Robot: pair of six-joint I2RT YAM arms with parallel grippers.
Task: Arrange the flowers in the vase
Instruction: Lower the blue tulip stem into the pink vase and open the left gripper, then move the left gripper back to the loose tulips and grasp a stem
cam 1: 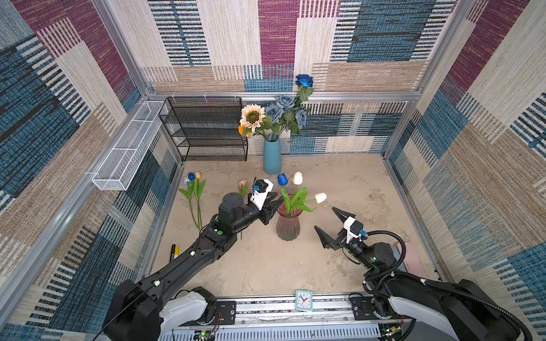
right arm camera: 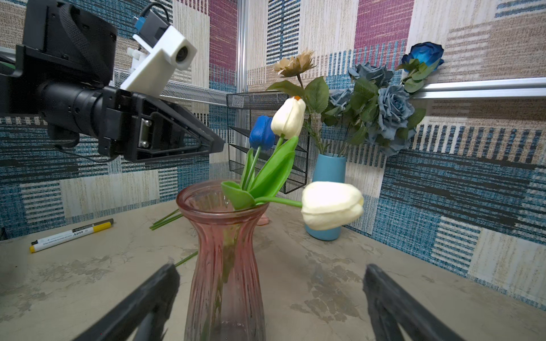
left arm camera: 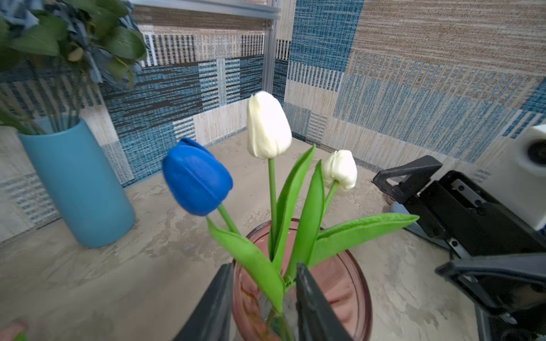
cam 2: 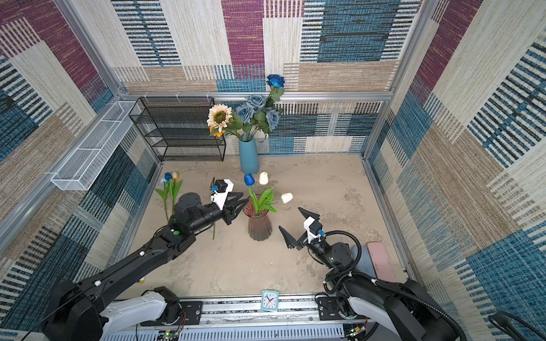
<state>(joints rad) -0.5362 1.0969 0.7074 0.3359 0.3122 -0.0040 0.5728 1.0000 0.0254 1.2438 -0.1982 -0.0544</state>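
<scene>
A ribbed pink glass vase point(cam 1: 288, 224) point(right arm camera: 227, 265) stands mid-table and holds a blue tulip point(cam 1: 282, 179) and two white tulips point(cam 1: 297, 178). My left gripper point(cam 1: 279, 203) point(left arm camera: 264, 267) hovers at the vase's rim. Its jaws stand apart on either side of a green tulip leaf point(left arm camera: 254, 262) without pinching it. My right gripper point(cam 1: 324, 218) point(right arm camera: 271, 267) is wide open and empty, to the right of the vase. More flowers lie on the table at the left: a blue-yellow-white tulip bunch point(cam 1: 193, 177) and a pink tulip point(cam 1: 243, 182).
A blue vase point(cam 1: 272, 156) at the back holds a cream sunflower point(cam 1: 252, 117), dusty-blue roses point(cam 1: 283, 102) and a deep-blue rose point(cam 1: 304, 80). A black mesh rack point(cam 1: 206, 130) and white wire basket point(cam 1: 130, 147) stand back left. Markers point(cam 1: 174, 251) lie front left, a clock point(cam 1: 303, 300) at the front edge.
</scene>
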